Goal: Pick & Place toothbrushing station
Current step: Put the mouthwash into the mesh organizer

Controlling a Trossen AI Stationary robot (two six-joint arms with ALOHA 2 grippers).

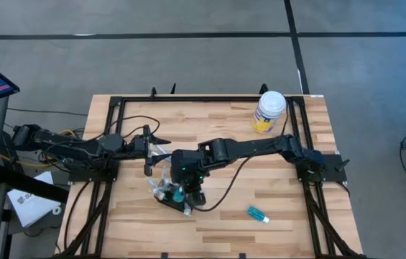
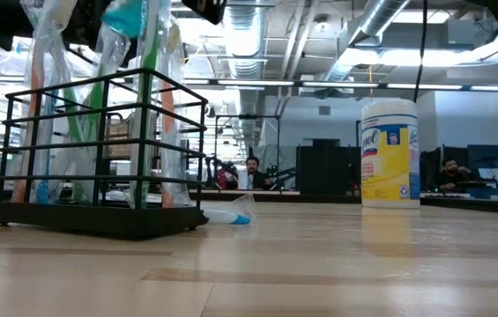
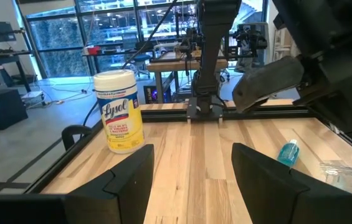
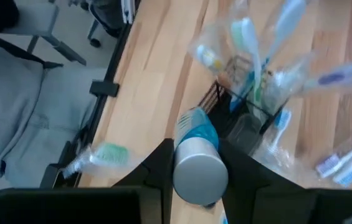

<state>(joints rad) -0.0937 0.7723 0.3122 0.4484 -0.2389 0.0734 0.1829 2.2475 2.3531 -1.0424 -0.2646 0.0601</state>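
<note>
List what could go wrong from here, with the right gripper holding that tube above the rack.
1. The right gripper holds a blue tube above the crowded black rack; lowering it could jam against the wrapped toothbrushes.
2. A push could slide or tip the light rack.
3. The left gripper waits nearby, open; the arms could collide.

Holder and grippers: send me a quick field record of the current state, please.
holder: black wire rack standing upright on the table, packed with wrapped toothbrushes
right gripper: above the holder, shut on a teal-and-silver tube
left gripper: open, empty, away from the holder
canister: upright at the table's far edge
small teal bottle: lying on the table, apart from the holder
</note>
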